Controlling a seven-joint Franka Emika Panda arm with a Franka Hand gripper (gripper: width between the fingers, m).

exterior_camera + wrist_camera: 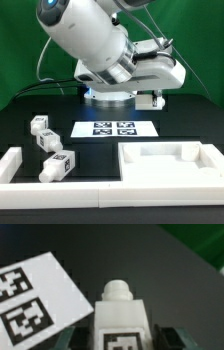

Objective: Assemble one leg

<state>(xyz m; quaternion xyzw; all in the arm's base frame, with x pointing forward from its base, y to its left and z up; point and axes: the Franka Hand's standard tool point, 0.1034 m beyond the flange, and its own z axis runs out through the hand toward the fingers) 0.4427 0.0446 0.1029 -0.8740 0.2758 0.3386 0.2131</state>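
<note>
In the wrist view a white leg (120,308) with a rounded screw tip and a black-and-white tag stands between my dark fingers (70,339). My gripper (122,343) is shut on it. In the exterior view my gripper (152,99) hangs above the black table behind the marker board, with the leg's white end (147,98) showing beneath it. Three more legs lie at the exterior view's left: one (40,125) at the back, one (47,143) in the middle, one (57,165) nearest the front.
The marker board (117,128) lies flat at the table's middle and shows in the wrist view (35,297) beside the held leg. The large white tray-like panel (170,165) lies at the front right. A white L-shaped rail (18,168) runs along the front left.
</note>
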